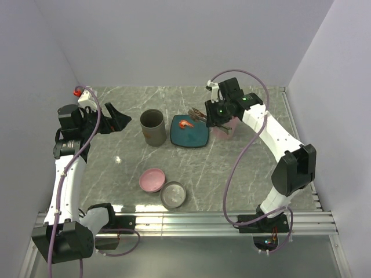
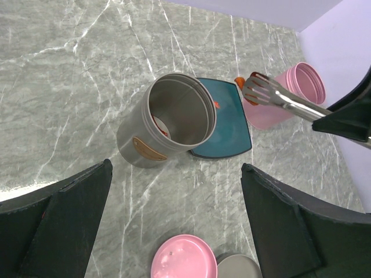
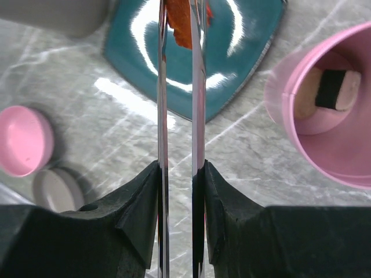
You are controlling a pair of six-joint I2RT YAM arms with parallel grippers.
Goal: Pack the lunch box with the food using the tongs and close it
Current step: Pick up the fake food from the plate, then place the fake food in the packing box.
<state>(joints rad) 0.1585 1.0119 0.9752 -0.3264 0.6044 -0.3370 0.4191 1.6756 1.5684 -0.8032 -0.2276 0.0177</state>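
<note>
The slim silver tongs (image 3: 163,98) are held by my right gripper (image 3: 179,168), which is shut on their two arms; they reach out over the teal plate (image 3: 232,63). An orange-red piece of food (image 3: 181,26) shows between the arms near the frame's top, and I cannot tell whether it is pinched. From above, the food (image 1: 185,123) lies on the plate (image 1: 191,138) just below the tongs' tips (image 1: 195,113). The lunch box stands in parts: a grey tall container (image 1: 153,127) and a pink container (image 1: 225,130). My left gripper (image 1: 117,119) hangs open, left of the grey container (image 2: 171,119).
A pink lid (image 1: 152,179) and a grey lid (image 1: 173,194) lie side by side nearer the arm bases. The pink container (image 3: 330,121) holds a beige and black piece (image 3: 333,90). Something red shows inside the grey container. White walls close in the table.
</note>
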